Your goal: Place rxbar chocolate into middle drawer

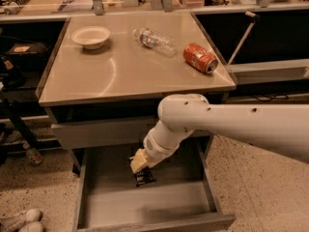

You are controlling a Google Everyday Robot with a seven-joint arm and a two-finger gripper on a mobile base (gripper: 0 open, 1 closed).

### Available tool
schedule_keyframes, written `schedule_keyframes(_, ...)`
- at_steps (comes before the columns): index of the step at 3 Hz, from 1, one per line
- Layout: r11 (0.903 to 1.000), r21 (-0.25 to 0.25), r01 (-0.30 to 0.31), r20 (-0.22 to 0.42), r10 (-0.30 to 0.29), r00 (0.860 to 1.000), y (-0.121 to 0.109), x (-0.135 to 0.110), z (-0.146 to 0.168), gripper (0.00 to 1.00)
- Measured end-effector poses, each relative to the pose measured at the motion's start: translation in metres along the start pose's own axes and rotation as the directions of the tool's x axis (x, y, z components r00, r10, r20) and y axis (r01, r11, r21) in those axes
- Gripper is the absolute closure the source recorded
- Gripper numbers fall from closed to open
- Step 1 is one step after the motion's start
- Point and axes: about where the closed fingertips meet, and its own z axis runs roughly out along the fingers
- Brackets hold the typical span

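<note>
The rxbar chocolate (144, 178) is a small black wrapped bar hanging just below my gripper (140, 168), inside the open middle drawer (159, 222). The gripper, with pale yellowish fingers, is shut on the bar's top end. It holds the bar just above the drawer's bare grey floor, near the back and left of centre. My white arm reaches in from the right, passing under the table's front edge. The drawer is pulled well out.
On the tabletop (120, 76) lie a white bowl (91, 36), a clear water bottle (154, 40) on its side and an orange can (200, 58) on its side. A shut drawer front (96, 132) sits above the open drawer. Shoes (19, 220) lie on the floor at the left.
</note>
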Motion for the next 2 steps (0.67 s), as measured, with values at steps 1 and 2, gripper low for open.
schedule_keyframes(1, 0.9976, -0.035, -0.059, 0.005, 0.059, 0.998, -0.002, 0.002, 0.031, 1.0)
schedule_keyframes(2, 0.9812, -0.061, -0.183, 0.039, 0.185, 0.982, -0.016, -0.001, 0.075, 1.0)
